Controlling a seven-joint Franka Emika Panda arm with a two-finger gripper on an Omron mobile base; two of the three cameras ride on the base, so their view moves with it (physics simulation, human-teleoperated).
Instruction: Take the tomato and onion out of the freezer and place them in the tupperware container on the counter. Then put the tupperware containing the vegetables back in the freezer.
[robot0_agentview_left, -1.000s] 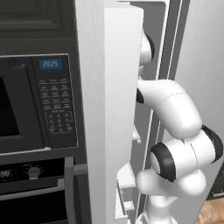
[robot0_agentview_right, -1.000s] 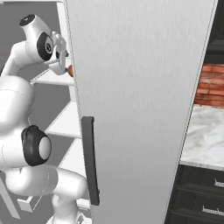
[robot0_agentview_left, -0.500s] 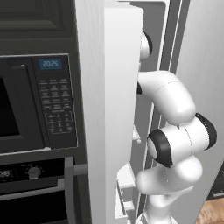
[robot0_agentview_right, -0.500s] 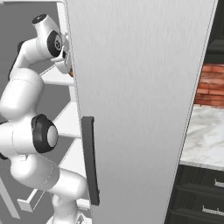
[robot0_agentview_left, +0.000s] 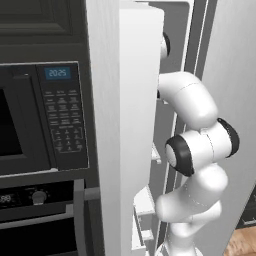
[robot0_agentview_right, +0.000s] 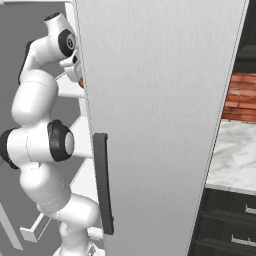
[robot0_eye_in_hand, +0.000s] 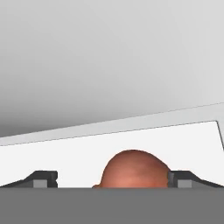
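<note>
The freezer (robot0_agentview_left: 135, 125) is seen close from behind the arm, on its left and right; both base views share arm and door. Its white shelf (robot0_eye_in_hand: 109, 144) is viewed very near from the hand.

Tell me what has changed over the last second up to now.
The arm has folded up and pushed further into the freezer: its elbow rose and the hand went in behind the door. The claw now sits open on either side of the orange-brown onion on a white shelf, not gripping it. The freezer door, oven and counter stayed put, and the base did not move.
</note>
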